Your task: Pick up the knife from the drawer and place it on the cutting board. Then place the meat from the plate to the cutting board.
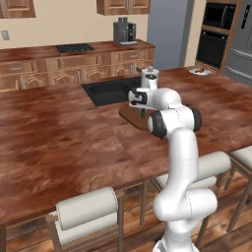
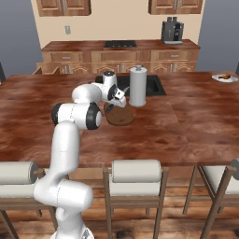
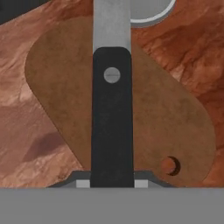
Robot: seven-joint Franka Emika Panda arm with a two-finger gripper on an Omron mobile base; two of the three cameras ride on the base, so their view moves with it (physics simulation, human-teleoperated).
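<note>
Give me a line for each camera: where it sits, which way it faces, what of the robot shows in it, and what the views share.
Left base view: behind the arm to its left, facing forward and down over the island counter; the white arm rises at lower right, bent toward the cutting board.
Right base view: behind to its right, same direction; arm at lower left, gripper over the board.
Hand view: on the hand, looking along the gripper onto the board; the knife stands gripped at the bottom.
Shared: cutting board in all three; sink and plate in both base views.
</note>
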